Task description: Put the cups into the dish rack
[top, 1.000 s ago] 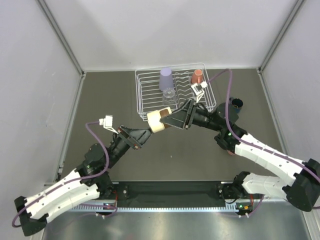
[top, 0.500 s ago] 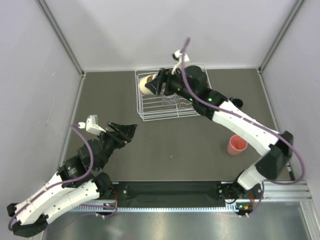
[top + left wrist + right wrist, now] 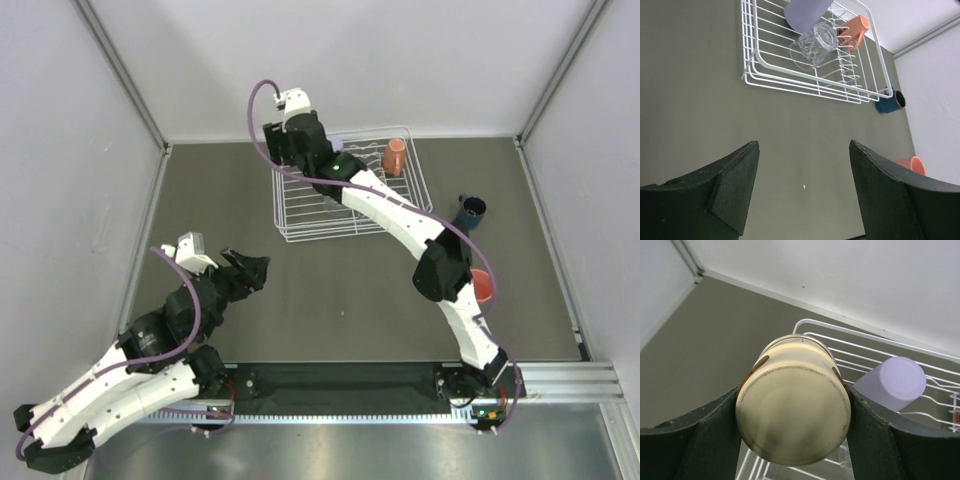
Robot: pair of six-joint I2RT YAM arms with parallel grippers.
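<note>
Right end effector [image 3: 794,437] grips a cream cup [image 3: 794,410], its fingers spread to the cup's width, above the dish rack's [image 3: 790,86] far left corner, beside the lavender tumbler [image 3: 805,12] already inside; left end effector [image 3: 802,190] hangs wide apart and empty over the bench [image 3: 700,100], short of the rack's near side; placing looks in hand; the next move likely calls for lowering, then releasing.

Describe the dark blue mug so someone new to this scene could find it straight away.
Find the white wire dish rack at the far middle of the dark table. Just off its near right corner stands the dark blue mug. It is the only dark cup: the pink tumbler, also outside the rack, is pale and closer to the near edge.
</note>
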